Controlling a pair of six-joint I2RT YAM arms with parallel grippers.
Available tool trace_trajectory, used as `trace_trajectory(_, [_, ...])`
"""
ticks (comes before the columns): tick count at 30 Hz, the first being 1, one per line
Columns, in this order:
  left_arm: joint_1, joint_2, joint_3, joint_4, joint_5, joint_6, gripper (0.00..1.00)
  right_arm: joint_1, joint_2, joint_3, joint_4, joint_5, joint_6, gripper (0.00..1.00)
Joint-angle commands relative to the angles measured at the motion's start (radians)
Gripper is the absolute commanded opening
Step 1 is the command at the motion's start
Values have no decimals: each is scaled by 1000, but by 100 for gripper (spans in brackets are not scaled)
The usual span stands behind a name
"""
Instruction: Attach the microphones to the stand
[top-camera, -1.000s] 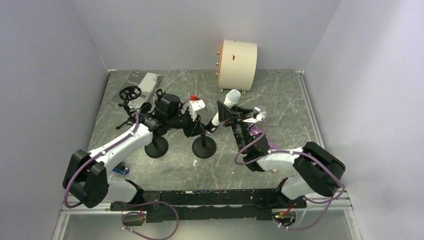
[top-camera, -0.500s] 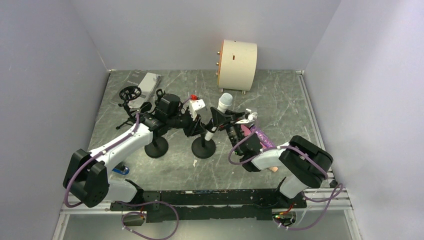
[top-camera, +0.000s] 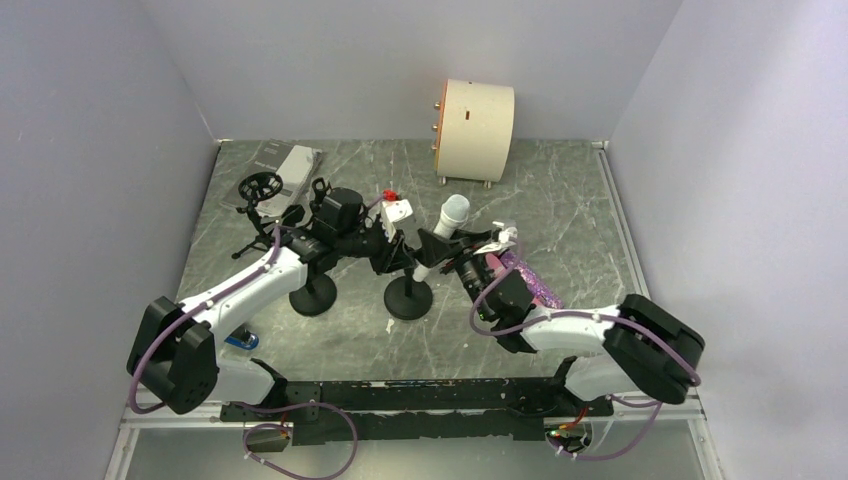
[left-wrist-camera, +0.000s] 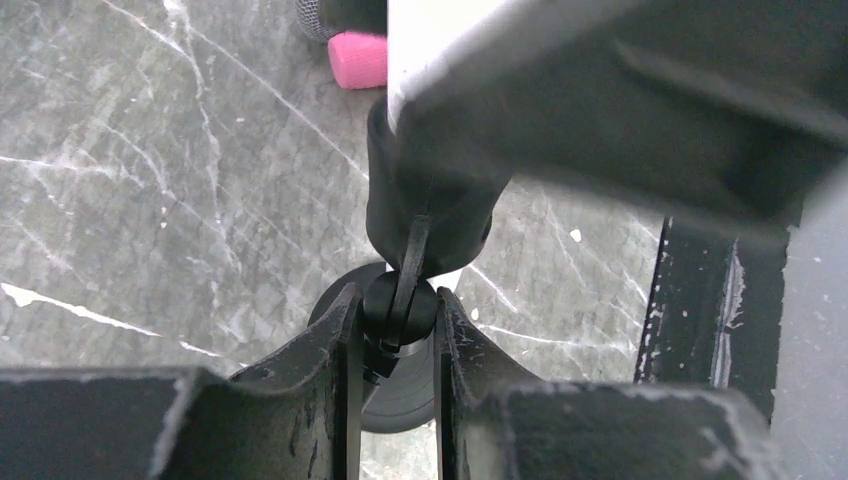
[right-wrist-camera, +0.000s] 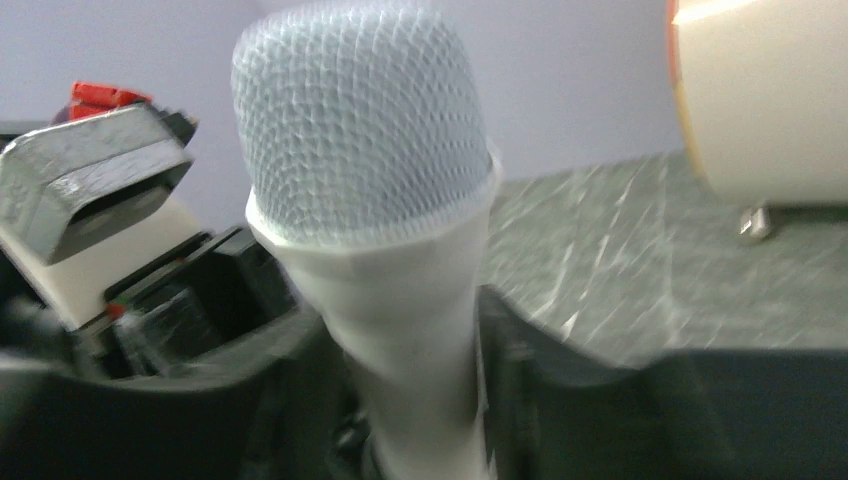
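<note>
- Step in hand: seating the white microphone (right-wrist-camera: 365, 140) into the black clip (left-wrist-camera: 430, 215) of the stand (top-camera: 408, 297); judging by the lower end already sitting inside the clip, nearly finishing this one.
- Pinching the thin joint just under the clip with the left gripper (left-wrist-camera: 398, 310), jaws almost closed and pressing on it from both sides, so steadying the stand.
- Reaching around the white body, below the pale-blue mesh head, with the right gripper (top-camera: 448, 250); dark fingers lying on both sides of the body, but opening now, letting go of it.
- Leaning tilted over the round base of the stand, with the head pointing up toward the cream drum (top-camera: 475, 117) at the back of the table (top-camera: 560, 200).
- Next move, as a judgement: checking that the body is sitting firm in the clip, then opening the right jaws fully and drawing back without dragging the microphone out; holding the joint with the left meanwhile, because of the stand probably tipping easily.
- After that, probably going for one of the microphones lying just right of the stand.
- Counting microphones in view: three, namely the white one, the pink microphone (left-wrist-camera: 358, 60) and the purple microphone (top-camera: 530, 285), the last two lying side by side; no peach one showing.
- Counting stands: three, the held one, a second stand (top-camera: 313, 295) just left of it and a small tripod farther left.
- Counting drums: one.
</note>
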Motion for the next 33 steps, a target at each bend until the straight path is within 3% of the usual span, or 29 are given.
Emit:
trace_trajectory(1, [-21,13,0,43,58,-73,3,50,-100,58,-339,0,79,74])
trace_trajectory(5, [-21,5,-7,59,50,-85,3,46,-199,74,-499,58,105,85])
trace_trajectory(16, [-21,3,24,153,-86,-118,2,40,-521,112,-934,116,126,85])
trace_trajectory(23, [-20,92,138,224,-308,-112,3,37,-655,135,-1138,179,220,81])
trace_trajectory(33, [-9,296,365,289,-637,-102,3,37,-674,221,-1365,239,286,80])
